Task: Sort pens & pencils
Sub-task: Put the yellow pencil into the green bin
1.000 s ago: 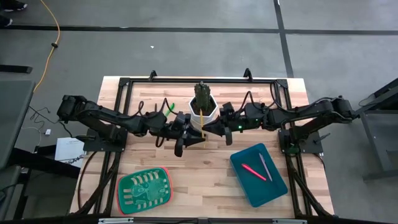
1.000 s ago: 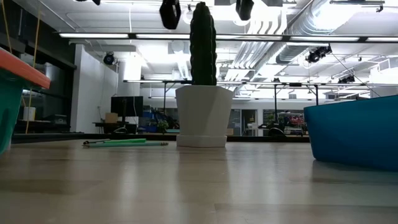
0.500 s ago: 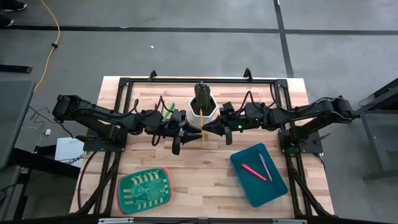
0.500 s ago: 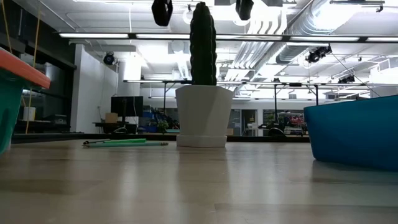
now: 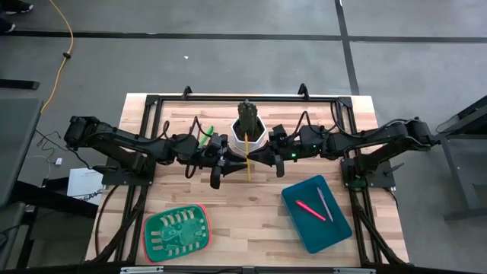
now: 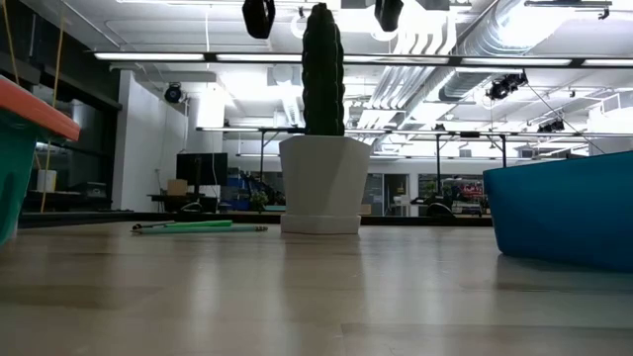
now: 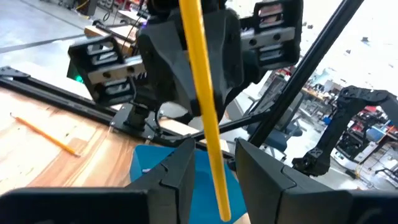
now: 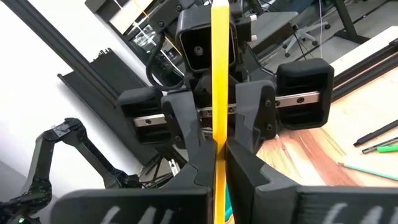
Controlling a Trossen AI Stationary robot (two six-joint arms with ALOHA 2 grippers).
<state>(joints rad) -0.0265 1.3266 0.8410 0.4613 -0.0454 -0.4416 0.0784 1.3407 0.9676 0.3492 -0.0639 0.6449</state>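
Our right gripper [image 8: 219,146] is clamped shut on a yellow pencil [image 8: 219,74], the stick pinched between its two dark fingers [image 8: 186,140] and running straight out past them. Facing it at close range, our left gripper [image 7: 214,171] stands with its jaws parted around the free end of that same pencil; in the left wrist view the stick hangs in the gap with space on both sides, so we see no contact there. From above, the two grippers meet over the middle of the table [image 5: 259,221], the pencil between them at six o'clock of the white pot with the cactus [image 5: 248,125]. At four o'clock of the meeting point sits the blue bin [image 5: 335,228], holding a pink-red pen [image 5: 310,210] and a pale grey pen [image 5: 325,204]. At seven o'clock lies a green tray [image 5: 176,232] with pale markings; we cannot make out what they are. At ten o'clock, partly hidden by the left arm, a green pen [image 5: 206,133] shows on the wood, with more slim sticks [image 8: 373,134] beside it seen from the right wrist. Another pencil [image 7: 43,132] lies on the table in the left wrist view. We find no readable writing or labels anywhere. In the low view both grippers are cut off at the upper edge.
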